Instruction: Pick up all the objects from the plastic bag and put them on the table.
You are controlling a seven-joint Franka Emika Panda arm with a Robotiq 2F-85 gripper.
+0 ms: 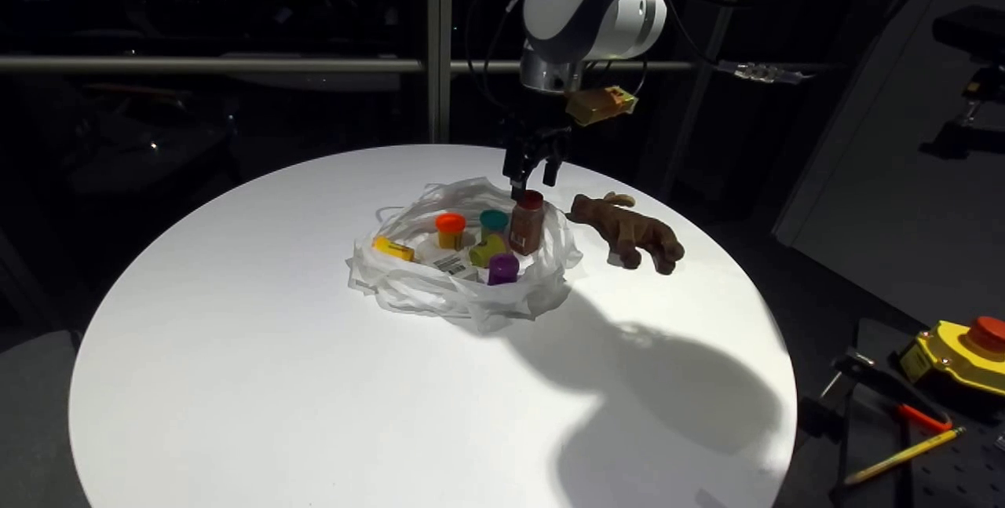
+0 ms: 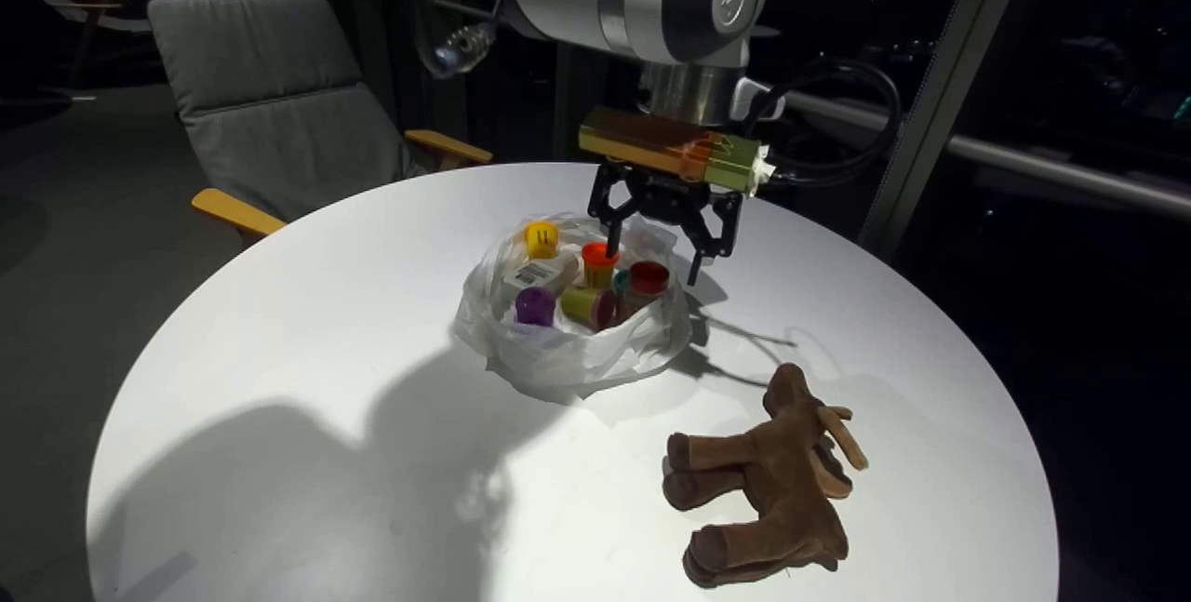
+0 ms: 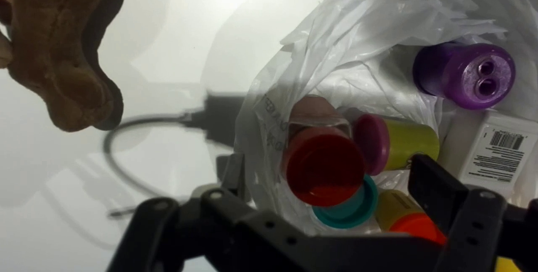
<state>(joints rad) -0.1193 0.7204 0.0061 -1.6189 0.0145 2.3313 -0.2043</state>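
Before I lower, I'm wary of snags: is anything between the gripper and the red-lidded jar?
Nothing visible from above, but the wrist view shows the plastic bag between the red-lidded jar and one finger of the open gripper; that might snag.

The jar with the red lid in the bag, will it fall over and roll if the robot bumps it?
The jar might tip, since it stands taller than the teal-lidded tub beside it. Once down, it could roll, as its red lid is round. But the crumpled plastic bag around it would probably stop it going far.
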